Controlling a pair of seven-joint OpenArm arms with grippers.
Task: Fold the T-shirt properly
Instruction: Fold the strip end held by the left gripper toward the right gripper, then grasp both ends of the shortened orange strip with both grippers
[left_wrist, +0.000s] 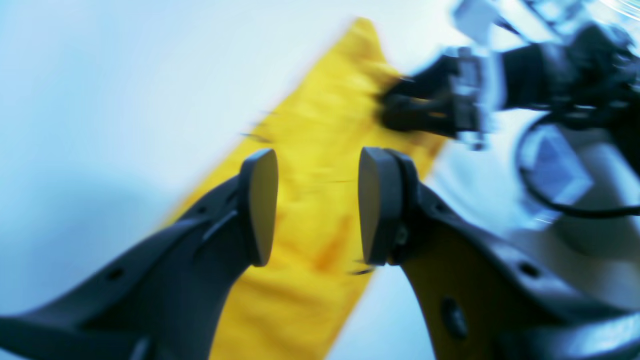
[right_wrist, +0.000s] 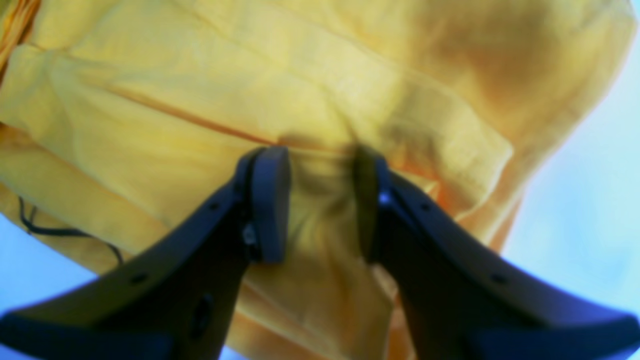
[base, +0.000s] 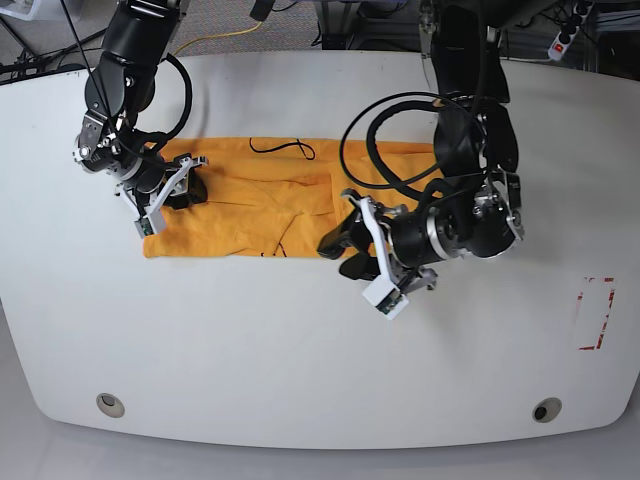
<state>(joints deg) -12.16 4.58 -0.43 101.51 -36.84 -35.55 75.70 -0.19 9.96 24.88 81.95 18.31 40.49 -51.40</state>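
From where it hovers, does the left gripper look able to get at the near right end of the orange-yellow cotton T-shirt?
Probably yes: the left gripper hangs open right over the T-shirt, nothing between; the right gripper works the far end.

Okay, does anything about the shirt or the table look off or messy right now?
Nothing is damaged or spilled. The T-shirt lies as a long strip on the table, but rumpled, its lower edge uneven. A thin dark line at its far edge is part of its print. The right gripper has cloth bunched between its fingers; the left gripper is open, holding nothing.
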